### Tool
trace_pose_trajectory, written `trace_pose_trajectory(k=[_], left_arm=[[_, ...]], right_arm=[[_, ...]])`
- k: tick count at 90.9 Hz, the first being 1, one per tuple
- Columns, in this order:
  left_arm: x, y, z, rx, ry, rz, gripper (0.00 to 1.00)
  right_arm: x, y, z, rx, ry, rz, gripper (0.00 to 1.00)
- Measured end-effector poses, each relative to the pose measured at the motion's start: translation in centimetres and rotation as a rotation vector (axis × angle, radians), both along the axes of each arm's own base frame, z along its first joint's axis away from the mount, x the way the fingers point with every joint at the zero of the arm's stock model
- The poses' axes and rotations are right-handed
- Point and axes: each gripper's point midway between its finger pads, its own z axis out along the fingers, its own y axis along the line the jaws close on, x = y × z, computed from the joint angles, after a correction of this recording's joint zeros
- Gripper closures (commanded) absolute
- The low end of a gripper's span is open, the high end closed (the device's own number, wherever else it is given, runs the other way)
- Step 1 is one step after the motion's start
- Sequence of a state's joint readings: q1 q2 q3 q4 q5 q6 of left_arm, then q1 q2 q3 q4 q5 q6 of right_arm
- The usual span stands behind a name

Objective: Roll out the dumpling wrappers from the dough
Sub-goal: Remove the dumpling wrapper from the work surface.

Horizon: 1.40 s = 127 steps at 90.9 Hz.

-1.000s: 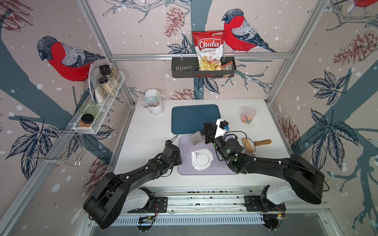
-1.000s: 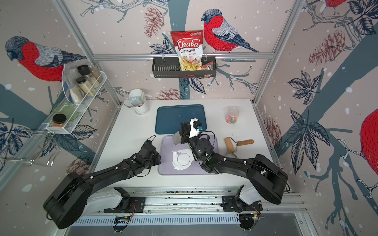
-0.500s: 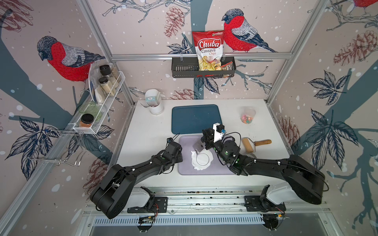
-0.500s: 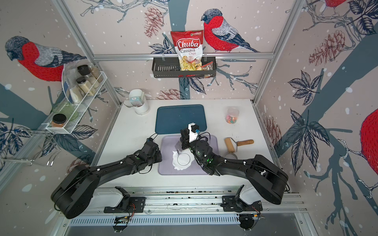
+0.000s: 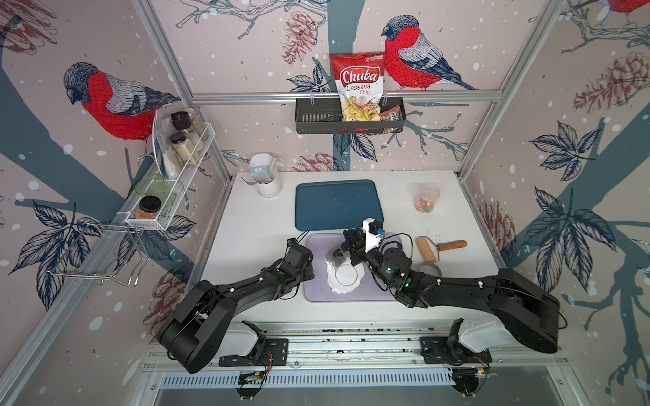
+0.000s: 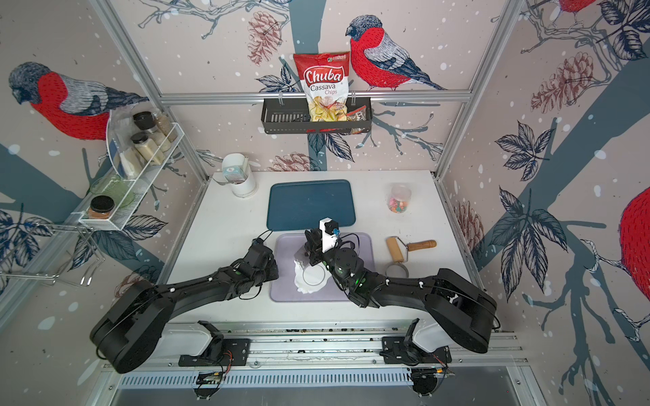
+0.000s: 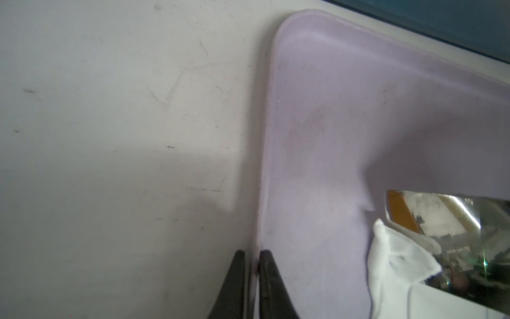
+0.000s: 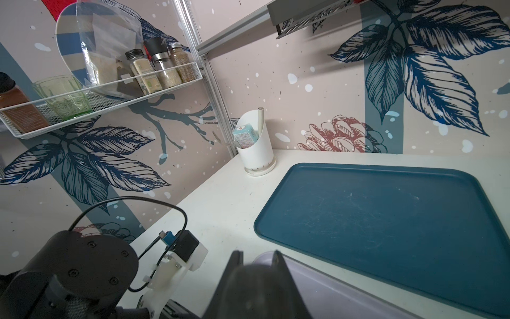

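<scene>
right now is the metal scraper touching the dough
Touching: the left wrist view shows the dough edge curled up against the metal scraper blade.

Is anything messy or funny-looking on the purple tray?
Yes. The soft white dough on the lilac plastic tray has a ragged edge, and one corner is peeled up against the shiny metal scraper held by the right tool. The small round white wrapper cut in its middle lies flat.

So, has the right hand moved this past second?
Yes: the right hand, holding the scraper, has pulled back from the blue tray toward the dough on the lilac tray.
</scene>
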State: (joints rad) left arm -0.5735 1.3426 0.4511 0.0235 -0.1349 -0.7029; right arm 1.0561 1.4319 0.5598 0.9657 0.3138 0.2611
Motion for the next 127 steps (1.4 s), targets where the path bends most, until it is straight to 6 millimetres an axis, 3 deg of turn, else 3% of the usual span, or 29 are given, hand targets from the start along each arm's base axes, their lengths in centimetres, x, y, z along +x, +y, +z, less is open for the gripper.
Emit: trace_pose_trajectory(k=[80,100,118,127], left_arm=[[0.1,0.1,0.1,-0.003,-0.012,0.006,0.93],[0.2,0.0,0.1,-0.004,-0.013,0.007,0.90],[0.5,0.2,0.8,0.006,-0.026,0.018,0.85],[0.8,0.1,1.1,0.009,-0.034,0.021,0.85]], right_arm=[[-5.5,0.6,-0.1,-0.007,0.032,0.177,1.00],[-4.9,0.3,1.5,0.043,0.033,0.176,1.00],[-3.8,-1.2,5.2,0.134,-0.014,0.148,1.00],[-4.0,-1.1,5.9,0.146,-0.024,0.159,1.00]])
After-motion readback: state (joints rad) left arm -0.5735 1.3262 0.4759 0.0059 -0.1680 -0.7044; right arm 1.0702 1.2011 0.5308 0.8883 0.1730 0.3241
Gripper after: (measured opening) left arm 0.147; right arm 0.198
